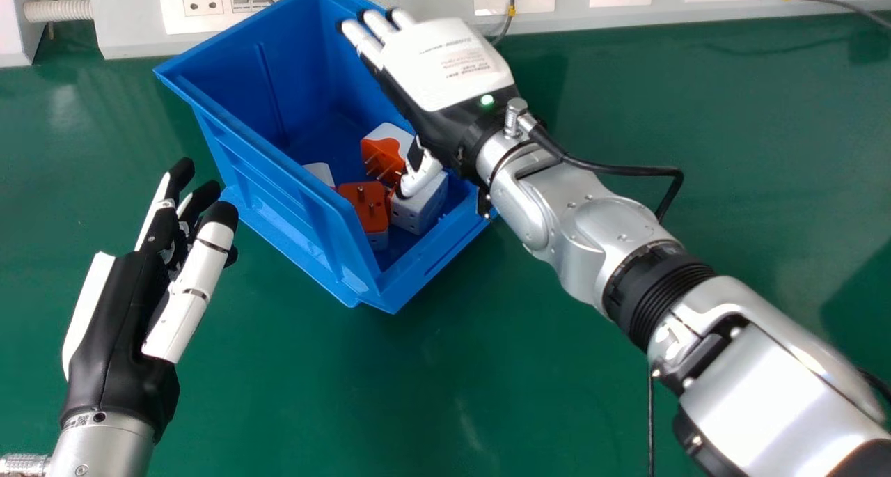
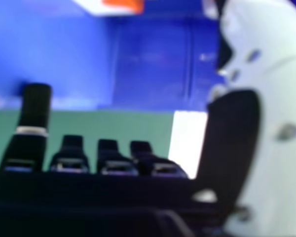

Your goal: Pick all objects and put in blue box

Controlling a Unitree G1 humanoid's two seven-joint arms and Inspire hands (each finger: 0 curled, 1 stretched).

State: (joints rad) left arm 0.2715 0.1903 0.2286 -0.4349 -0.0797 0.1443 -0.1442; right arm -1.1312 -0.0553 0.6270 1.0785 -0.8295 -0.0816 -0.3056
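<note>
My right hand (image 1: 449, 66), upper centre, is spread above the blue box (image 1: 292, 216), pinching nothing. Inside it, the adapters (image 1: 422, 207) look light, stiff and slick; I'd grip their flat sides, clear of the pins (image 1: 372, 206). The head view gives those pins, the right hand view the table (image 2: 118, 126) past the box. My left hand (image 1: 115, 338), lower left, is relaxed.
</note>
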